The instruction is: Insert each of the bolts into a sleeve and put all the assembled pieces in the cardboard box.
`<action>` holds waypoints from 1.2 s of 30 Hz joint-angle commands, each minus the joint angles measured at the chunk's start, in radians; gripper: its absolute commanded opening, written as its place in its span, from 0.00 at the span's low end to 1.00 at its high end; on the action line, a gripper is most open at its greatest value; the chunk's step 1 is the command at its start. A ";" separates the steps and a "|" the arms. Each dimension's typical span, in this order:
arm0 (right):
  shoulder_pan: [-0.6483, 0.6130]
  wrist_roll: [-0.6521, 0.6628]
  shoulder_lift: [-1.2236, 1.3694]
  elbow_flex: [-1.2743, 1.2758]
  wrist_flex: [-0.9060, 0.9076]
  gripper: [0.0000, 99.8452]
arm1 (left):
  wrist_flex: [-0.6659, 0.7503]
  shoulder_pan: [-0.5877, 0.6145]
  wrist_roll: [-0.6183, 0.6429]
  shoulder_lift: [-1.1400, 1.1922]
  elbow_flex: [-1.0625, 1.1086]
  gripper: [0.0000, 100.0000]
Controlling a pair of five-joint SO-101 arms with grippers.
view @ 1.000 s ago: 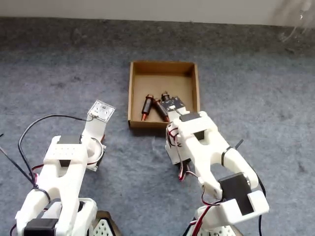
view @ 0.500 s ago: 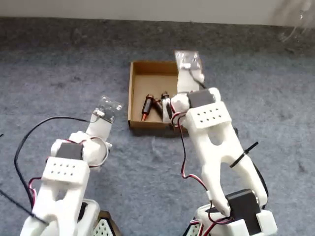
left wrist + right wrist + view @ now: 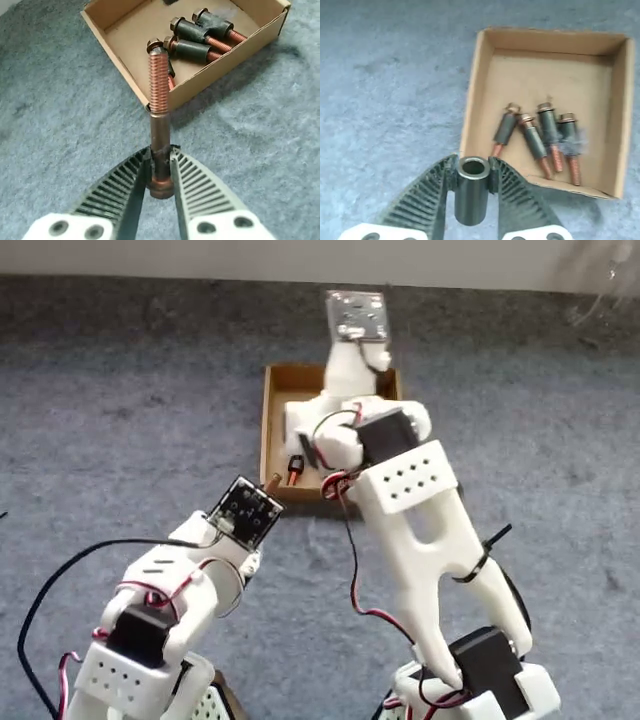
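Under rt arm [image 3: 410, 500], cardboard box [image 3: 267, 430] & assembled pieces [image 3: 295, 470] partly hidden

Your left pincer [image 3: 159, 153], with dark grey ribbed fingers [image 3: 120, 185], grips a copper-coloured bolt [image 3: 159, 95]. Your right pincer [image 3: 471, 161], ribbed alike, grips a dark grey sleeve [image 3: 471, 197]. The cardboard box [image 3: 476, 85] is tan; its four assembled pieces [image 3: 537, 142] show dark grey over copper. The surface [image 3: 130, 400] is mottled blue-grey. The arms [image 3: 420, 510] are white, with red and black wires [image 3: 356, 575].
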State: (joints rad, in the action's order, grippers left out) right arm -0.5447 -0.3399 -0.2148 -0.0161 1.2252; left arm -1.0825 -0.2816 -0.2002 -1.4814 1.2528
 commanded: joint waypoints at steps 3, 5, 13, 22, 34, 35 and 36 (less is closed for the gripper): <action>-0.047 -0.187 0.004 -0.061 -0.044 0.01 | 0.000 -0.015 0.057 -0.156 0.035 0.00; -0.048 -0.196 0.005 -0.061 -0.039 0.01 | 0.000 -0.008 0.057 -0.182 0.045 0.00; -0.070 -0.199 -0.054 -0.053 -0.005 0.01 | 0.005 -0.007 0.055 -0.186 0.053 0.00; -0.102 -0.198 -0.119 -0.013 -0.008 0.00 | 0.006 -0.007 0.054 -0.186 0.056 0.00; -0.102 -0.190 -0.127 0.226 -0.096 0.00 | 0.025 0.053 0.058 -0.188 0.050 0.00; -0.102 -0.190 -0.127 0.239 -0.096 0.00 | 0.031 0.053 0.058 -0.188 0.053 0.00; -0.102 -0.190 -0.127 0.246 -0.091 0.00 | 0.032 0.053 0.058 -0.188 0.054 0.00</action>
State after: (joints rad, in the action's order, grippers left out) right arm -0.6337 -0.5317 -0.3038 0.2094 1.1316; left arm -1.0871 -0.2555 -0.1511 -1.6487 1.3218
